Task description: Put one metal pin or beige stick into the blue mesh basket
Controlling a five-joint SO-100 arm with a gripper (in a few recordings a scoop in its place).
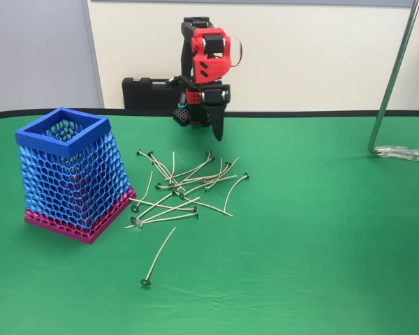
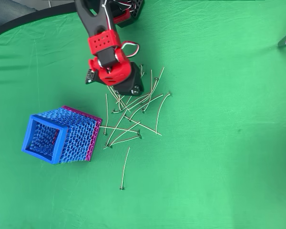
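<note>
Your fingers [image 1: 217, 131] hang above the 12 o'clock edge of the beige sticks [image 1: 185, 188]; you cannot tell their spread. The blue mesh basket [image 1: 63, 134] stands at the pile's 9 o'clock (one stick [image 1: 158, 256] lies apart at 6) on the green tabletop [image 1: 321, 237].

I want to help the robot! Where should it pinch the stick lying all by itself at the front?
Probably mid-shaft on the lone stick, coming straight down from above. It lies flat on the green table, apart from the pile, so the fingers can straddle its thin shaft crosswise.
</note>
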